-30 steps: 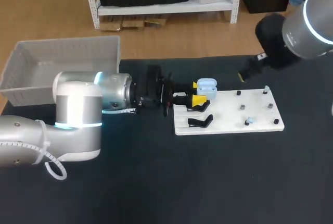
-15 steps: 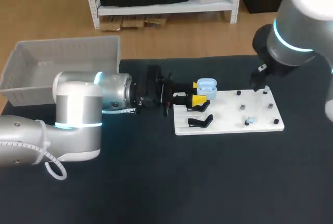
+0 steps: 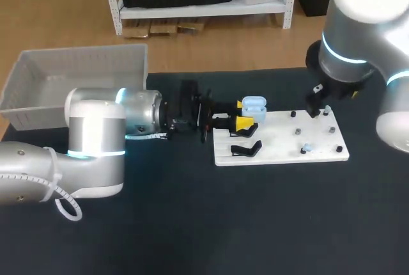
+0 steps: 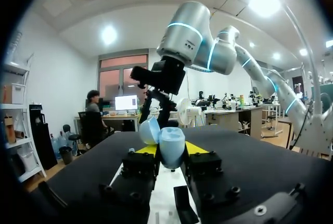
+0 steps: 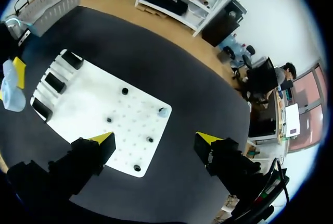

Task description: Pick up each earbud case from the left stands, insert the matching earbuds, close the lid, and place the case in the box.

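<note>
Our left gripper (image 4: 171, 149) is clamped on the pale blue earbud case (image 4: 171, 141), lid up, at the stand end of the white board (image 3: 281, 139). Our right gripper (image 5: 155, 139) hangs above the board with fingers wide apart, and below it sits what seems a blue earbud (image 5: 163, 112). The box (image 3: 77, 70) lies well apart.

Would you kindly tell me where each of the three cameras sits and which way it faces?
Head view: fixed above and behind me, looking down on the table; both arms show, the left gripper holding the earbud case, the right arm over the white board.
Left wrist view: on my left wrist, looking level along its fingers; the case sits between its yellow tips, the right arm beyond.
Right wrist view: on my right wrist, looking down on the board; the open right gripper shows.
Shared: all three show the case.
</note>
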Controlling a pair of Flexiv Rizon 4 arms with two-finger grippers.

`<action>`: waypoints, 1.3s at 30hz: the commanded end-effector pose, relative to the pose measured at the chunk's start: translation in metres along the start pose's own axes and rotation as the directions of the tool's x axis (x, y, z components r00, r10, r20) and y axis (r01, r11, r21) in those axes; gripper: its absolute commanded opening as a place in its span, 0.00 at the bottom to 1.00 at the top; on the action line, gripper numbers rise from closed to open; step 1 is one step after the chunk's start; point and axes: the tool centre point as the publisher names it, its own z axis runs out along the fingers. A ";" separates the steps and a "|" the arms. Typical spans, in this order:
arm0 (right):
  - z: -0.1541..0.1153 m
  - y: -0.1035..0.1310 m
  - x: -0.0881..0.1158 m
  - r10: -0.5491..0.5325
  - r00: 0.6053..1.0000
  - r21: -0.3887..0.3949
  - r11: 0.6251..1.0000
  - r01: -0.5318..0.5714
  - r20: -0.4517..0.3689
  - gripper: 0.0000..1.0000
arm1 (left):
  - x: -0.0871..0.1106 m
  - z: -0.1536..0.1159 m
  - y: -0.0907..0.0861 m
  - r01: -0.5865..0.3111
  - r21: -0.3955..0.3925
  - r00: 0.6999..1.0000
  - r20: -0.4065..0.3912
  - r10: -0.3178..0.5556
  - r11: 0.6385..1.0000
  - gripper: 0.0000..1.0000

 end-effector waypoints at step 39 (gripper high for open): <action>0.058 -0.007 -0.016 0.042 0.986 -0.080 0.995 -0.055 -0.160 0.42 | 0.001 0.000 -0.001 -0.004 -0.003 1.000 0.004 0.004 1.000 0.00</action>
